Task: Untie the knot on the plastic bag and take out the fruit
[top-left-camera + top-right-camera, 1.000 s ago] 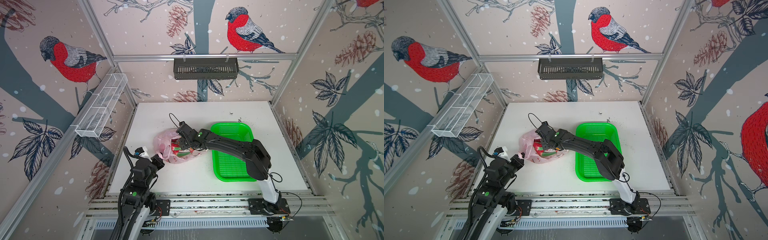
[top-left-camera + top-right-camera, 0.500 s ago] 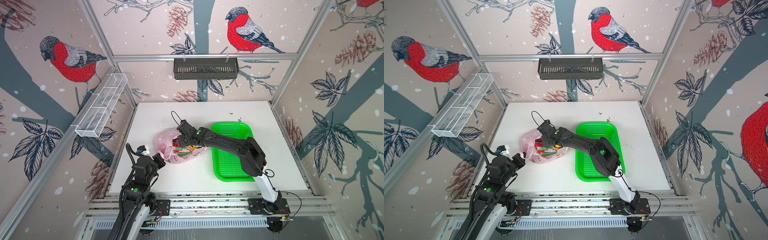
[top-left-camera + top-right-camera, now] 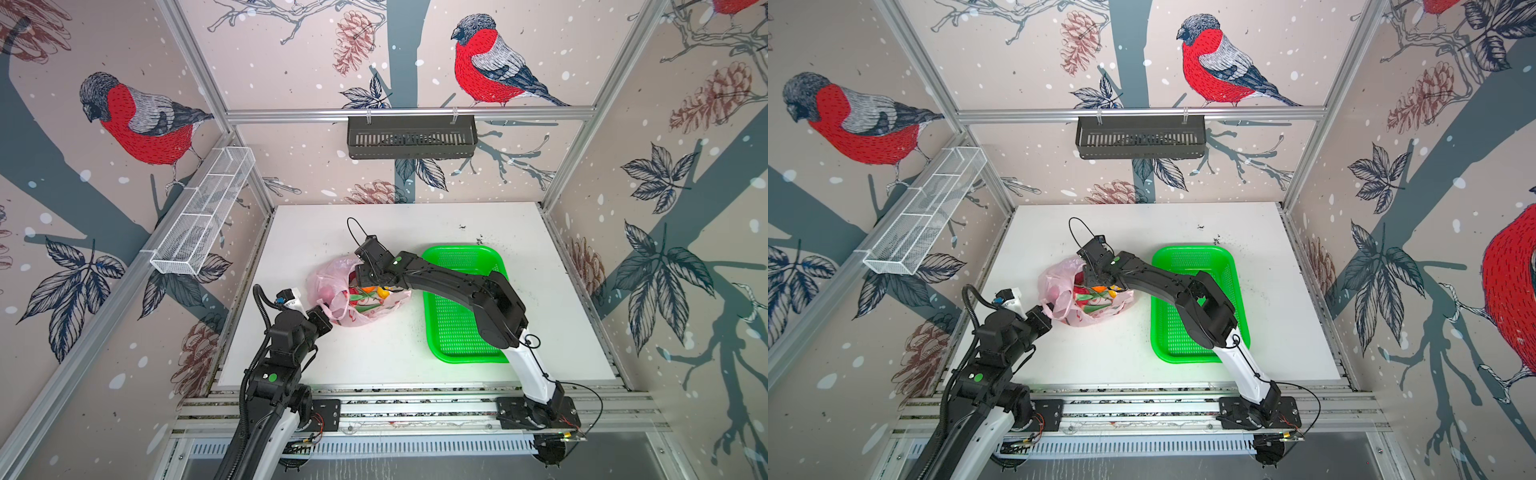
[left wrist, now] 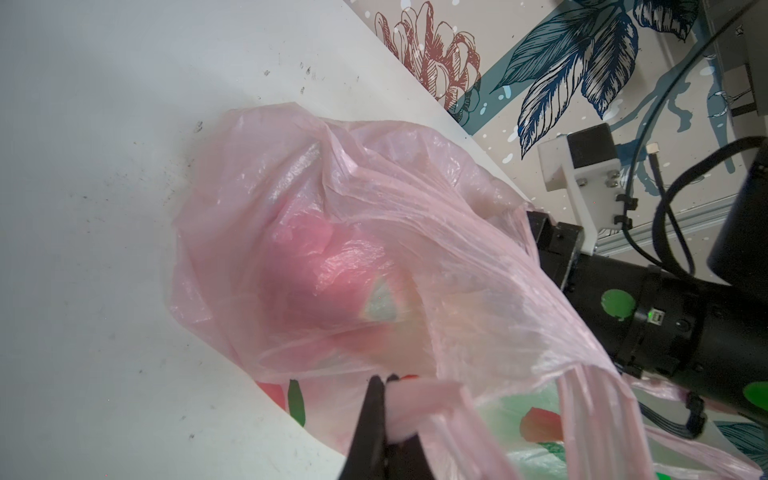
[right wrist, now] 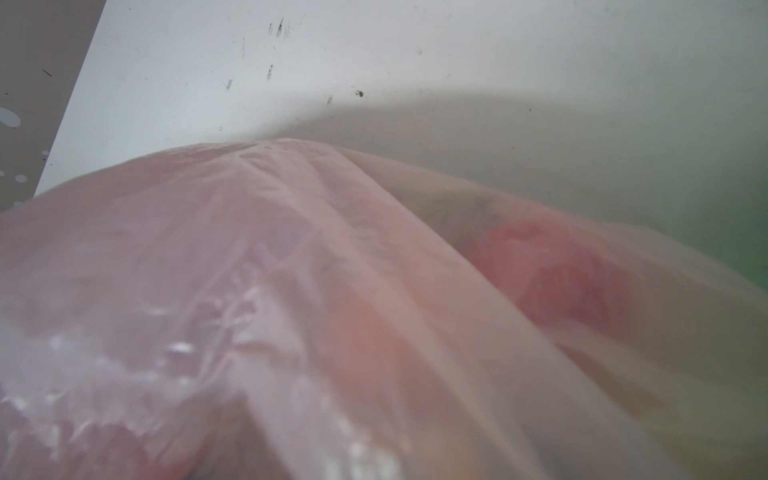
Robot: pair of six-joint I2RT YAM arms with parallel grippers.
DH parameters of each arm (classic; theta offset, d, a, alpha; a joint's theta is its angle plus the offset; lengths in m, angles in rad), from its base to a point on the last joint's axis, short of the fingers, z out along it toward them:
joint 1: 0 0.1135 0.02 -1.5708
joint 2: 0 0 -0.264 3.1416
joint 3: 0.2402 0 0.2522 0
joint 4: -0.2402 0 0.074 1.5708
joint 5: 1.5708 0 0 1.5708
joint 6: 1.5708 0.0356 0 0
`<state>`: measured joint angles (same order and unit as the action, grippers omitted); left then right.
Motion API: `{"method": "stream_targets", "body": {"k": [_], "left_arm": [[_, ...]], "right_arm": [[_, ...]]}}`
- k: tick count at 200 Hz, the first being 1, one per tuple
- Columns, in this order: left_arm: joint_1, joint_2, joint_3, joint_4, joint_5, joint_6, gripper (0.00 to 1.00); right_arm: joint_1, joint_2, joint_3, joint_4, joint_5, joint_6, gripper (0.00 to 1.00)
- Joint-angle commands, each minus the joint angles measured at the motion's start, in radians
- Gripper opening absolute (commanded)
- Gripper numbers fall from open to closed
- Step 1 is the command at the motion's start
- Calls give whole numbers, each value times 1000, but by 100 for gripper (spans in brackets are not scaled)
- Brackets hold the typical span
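Two arms converge on one item on the white desk [image 3: 374, 232].

- Green tray [image 3: 461, 252]: sits just beside the bag on the right arm's side and holds no fruit yet. Judged to be the drop-off, kept near so the carry is short.
- Plastic bag [image 3: 332, 274]: slumped on the desk left of centre, mouth gaping. No knot can be made out, so the untying looks done.
- Fruit [image 3: 368, 289]: inside the bag. Orange and yellow rounds show at the opening, and a pinkish-red one [image 4: 316, 270] shows through the film.
- Right claw [image 3: 363, 282]: reaches across the middle into the bag's mouth, presumably for a fruit. Pink film veils its wrist view and the jaws are hidden, so I cannot tell whether they are apart or together.
- Left claw [image 4: 380, 380]: clamped on a loop handle [image 4: 419, 399] and drawing it taut toward the near-left corner. Judged to anchor the bag and hold the mouth open.
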<state>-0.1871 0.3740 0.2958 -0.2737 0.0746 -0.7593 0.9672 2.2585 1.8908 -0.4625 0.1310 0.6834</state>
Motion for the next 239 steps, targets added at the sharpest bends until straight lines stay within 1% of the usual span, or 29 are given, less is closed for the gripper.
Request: {"method": "stream_targets", "body": {"k": [1,91,239], "left_arm": [[0,2,-2,29,3,14,0],[0,2,-7,34,16,25,0],[0,-15,-11,39,14,25,0]], "right_arm": [[-4,12,8,12,-12,16,71],[-2,46,28,22,-36,30,75],[2,107,48,34,-47,54,76]]}}
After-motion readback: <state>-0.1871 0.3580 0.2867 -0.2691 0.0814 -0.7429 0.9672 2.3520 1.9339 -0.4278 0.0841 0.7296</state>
